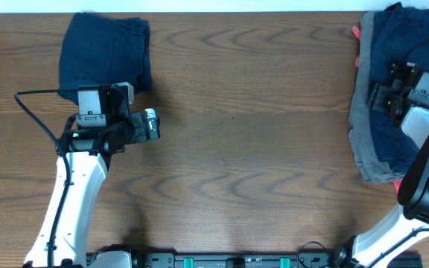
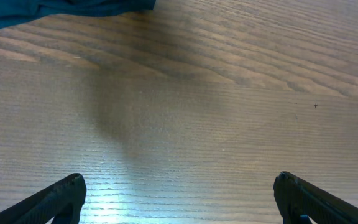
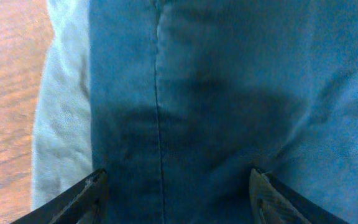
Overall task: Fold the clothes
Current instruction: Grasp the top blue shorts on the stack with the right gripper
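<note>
A folded pair of navy shorts [image 1: 103, 52] lies at the far left of the table; its edge shows at the top left of the left wrist view [image 2: 55, 9]. My left gripper [image 1: 152, 124] is open and empty over bare wood [image 2: 179, 180], just in front of and to the right of that fold. At the far right is a pile of clothes: navy shorts [image 1: 397, 45] on top of grey trousers [image 1: 363, 141], with a coral-pink piece [image 1: 357, 33] peeking out at the back. My right gripper [image 1: 382, 97] is open just above the navy shorts [image 3: 229, 93], its fingers [image 3: 179, 173] straddling a stitched seam. Grey fabric [image 3: 61, 124] shows beside it.
The wooden table [image 1: 252, 141] runs between the folded shorts and the pile. The pile reaches the table's right edge. A black cable [image 1: 36, 112] loops out beside the left arm.
</note>
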`<state>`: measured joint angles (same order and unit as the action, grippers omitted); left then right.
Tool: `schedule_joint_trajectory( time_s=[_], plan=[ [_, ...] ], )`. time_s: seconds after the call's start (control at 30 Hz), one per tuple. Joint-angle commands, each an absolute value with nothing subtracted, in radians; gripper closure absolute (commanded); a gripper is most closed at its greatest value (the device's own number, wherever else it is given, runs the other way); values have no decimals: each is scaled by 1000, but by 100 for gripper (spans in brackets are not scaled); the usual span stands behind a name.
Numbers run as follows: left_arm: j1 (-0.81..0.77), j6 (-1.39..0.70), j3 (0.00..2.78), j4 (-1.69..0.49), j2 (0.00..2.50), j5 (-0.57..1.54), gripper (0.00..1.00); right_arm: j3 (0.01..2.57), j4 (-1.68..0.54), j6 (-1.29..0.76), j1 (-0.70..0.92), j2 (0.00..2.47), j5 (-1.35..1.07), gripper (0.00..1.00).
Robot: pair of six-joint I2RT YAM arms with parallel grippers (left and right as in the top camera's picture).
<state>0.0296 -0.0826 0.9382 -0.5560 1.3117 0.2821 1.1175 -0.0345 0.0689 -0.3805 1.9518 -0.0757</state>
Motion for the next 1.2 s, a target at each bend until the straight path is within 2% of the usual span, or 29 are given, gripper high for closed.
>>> schedule_joint_trajectory(
  time_s=[0.0, 0.67, 0.9, 1.1, 1.17],
  plan=[
    [27, -92, 957, -556, 1312, 285, 2, 1137, -26, 30, -371, 1979, -89, 29],
    [27, -92, 957, -574, 1313, 292, 2, 1137, 59, -5, -289, 2041, -53, 28],
    [27, -92, 957, -575, 1313, 292, 2, 1137, 19, -7, -289, 2041, 81, 40],
    [27, -92, 957, -575, 1313, 292, 2, 1137, 8, -7, -294, 2040, 120, 45],
    [27, -92, 957, -575, 1313, 292, 2, 1137, 8, -7, -295, 2040, 120, 50]
  ],
)
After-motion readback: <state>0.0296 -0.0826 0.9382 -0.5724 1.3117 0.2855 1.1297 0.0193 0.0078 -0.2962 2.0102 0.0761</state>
